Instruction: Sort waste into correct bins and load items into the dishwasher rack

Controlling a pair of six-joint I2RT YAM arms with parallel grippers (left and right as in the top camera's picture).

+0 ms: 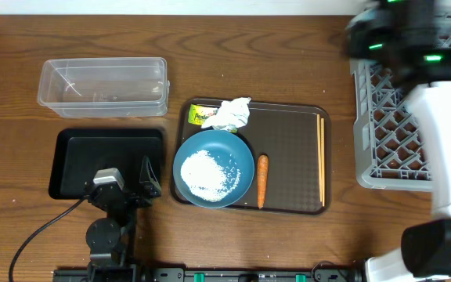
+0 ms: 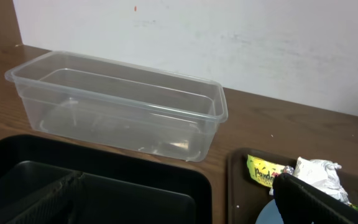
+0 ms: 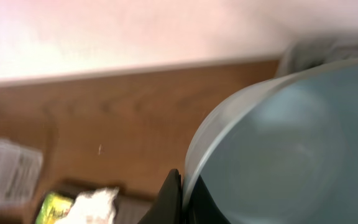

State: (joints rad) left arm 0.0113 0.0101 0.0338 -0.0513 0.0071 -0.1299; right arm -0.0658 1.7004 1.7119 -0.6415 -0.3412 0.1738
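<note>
— Closest of all is the light-blue bowl (image 3: 291, 143): its smooth curved wall fills most of the right wrist view, blurred, and the rim runs down into the right gripper (image 3: 182, 196).
— Held, then?
— It looks clamped by the rim. Both dark fingers show at the bottom edge, one on each side of the rim. Overhead tells none of this: the right arm (image 1: 402, 39) is a dark blur over the far corner of the dishwasher rack (image 1: 390, 117) and covers jaws and bowl alike.
— And the other side?
— The left gripper (image 2: 176, 182) hangs low over the black tray (image 2: 135, 162), jaws spread wide with nothing between them. Its wrist camera gives what the overhead flattens: the clear tub (image 2: 120, 106) just behind that tray, thin glossy see-through walls under a rolled lip.
— What lies on the brown serving tray (image 1: 292, 141)?
— Only the overhead shows it whole. The dark-blue plate (image 1: 239, 150), round, sits in the corner nearest the left arm, with loose white rice (image 1: 208, 172) spread on it. The orange carrot (image 1: 262, 180) lies just beside the plate's right edge. Just beyond the plate, the crumpled white napkin (image 1: 232, 113) overlaps the yellow-green wrapper (image 1: 200, 116). The wooden chopsticks (image 1: 322, 157), thin and straight, lie side by side along the tray's right edge.
— The rack itself?
— Light-grey plastic lattice with raised sides, right of the serving tray, apart from it, partly hidden by the arm's white link.
</note>
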